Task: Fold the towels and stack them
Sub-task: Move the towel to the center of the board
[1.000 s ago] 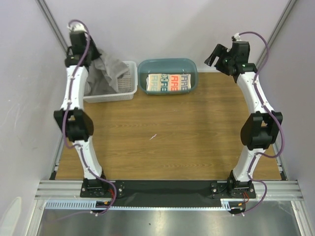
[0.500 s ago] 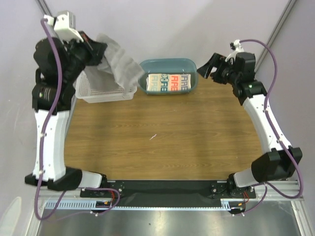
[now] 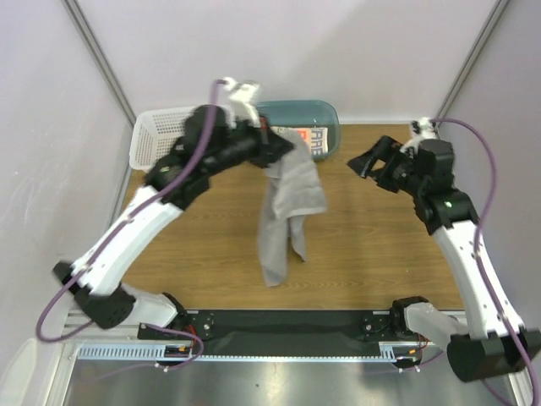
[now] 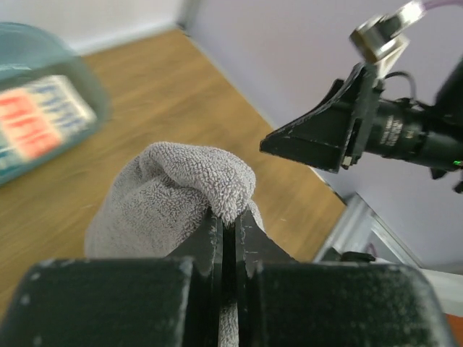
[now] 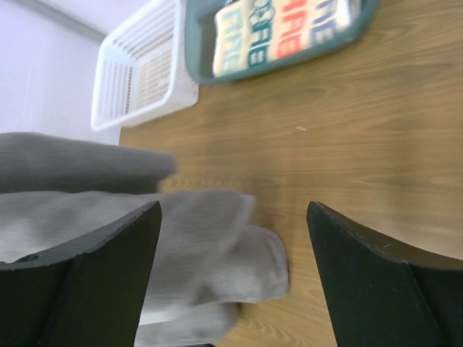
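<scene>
Now, in the top view, the grey towel (image 3: 287, 199) has been pulled out of the white lattice basket (image 3: 152, 135) and swung over mid-table. It hangs free from the left gripper (image 3: 283, 152), near the teal tub (image 3: 325, 114) holding the printed white towel (image 3: 317, 139), and the right gripper (image 3: 365, 162) has been brought in close. At the left wrist, the jaws are seen clamped on a bunched fold. At the right wrist, the jaws are spread wide with nothing held and grey cloth ahead. Extraction is judged done, with spreading and folding pending.

Bright, even light; grey towel (image 5: 195, 246) motion-blurred.
</scene>
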